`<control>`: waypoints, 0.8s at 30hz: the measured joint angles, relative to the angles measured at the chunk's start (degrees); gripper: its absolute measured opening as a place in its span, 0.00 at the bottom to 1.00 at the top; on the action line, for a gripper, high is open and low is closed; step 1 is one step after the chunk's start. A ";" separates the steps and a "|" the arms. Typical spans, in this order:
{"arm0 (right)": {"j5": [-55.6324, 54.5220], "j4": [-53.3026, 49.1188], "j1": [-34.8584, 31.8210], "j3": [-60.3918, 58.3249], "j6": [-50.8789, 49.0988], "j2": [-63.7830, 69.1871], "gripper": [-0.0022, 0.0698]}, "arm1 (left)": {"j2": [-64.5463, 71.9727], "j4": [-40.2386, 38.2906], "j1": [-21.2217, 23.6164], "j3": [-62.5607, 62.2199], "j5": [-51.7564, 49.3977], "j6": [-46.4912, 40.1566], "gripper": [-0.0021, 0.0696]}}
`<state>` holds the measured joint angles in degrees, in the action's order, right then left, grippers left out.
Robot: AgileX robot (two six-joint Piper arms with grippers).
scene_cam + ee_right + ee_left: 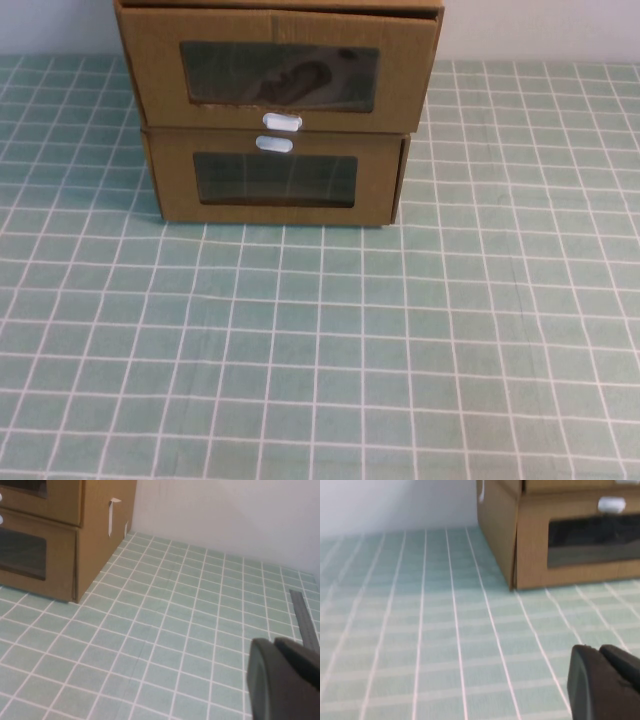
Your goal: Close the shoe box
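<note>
On the upper tier, the shoe box, light stiff cardboard, wants a front-panel push; left gripper and right gripper sit high, clenched.

Open tiled table in front of the shoe box; left gripper and right gripper high over it, well apart from that box; like box directly beneath
</note>
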<state>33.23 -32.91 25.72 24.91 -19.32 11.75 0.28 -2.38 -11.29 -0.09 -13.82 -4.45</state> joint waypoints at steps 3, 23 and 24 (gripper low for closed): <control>-0.11 0.00 0.00 0.00 0.00 0.00 0.01 | -0.72 0.13 0.00 1.46 -1.42 1.79 0.02; -0.09 0.00 0.00 0.00 0.00 0.00 0.01 | -0.81 0.65 0.00 1.57 -7.59 7.74 0.02; -0.09 0.00 0.00 0.00 0.00 0.00 0.01 | -0.81 0.65 0.00 1.57 -7.59 7.74 0.02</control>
<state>33.14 -32.91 25.72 24.91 -19.32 11.75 -0.53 -1.73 -11.29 1.48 -21.41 3.29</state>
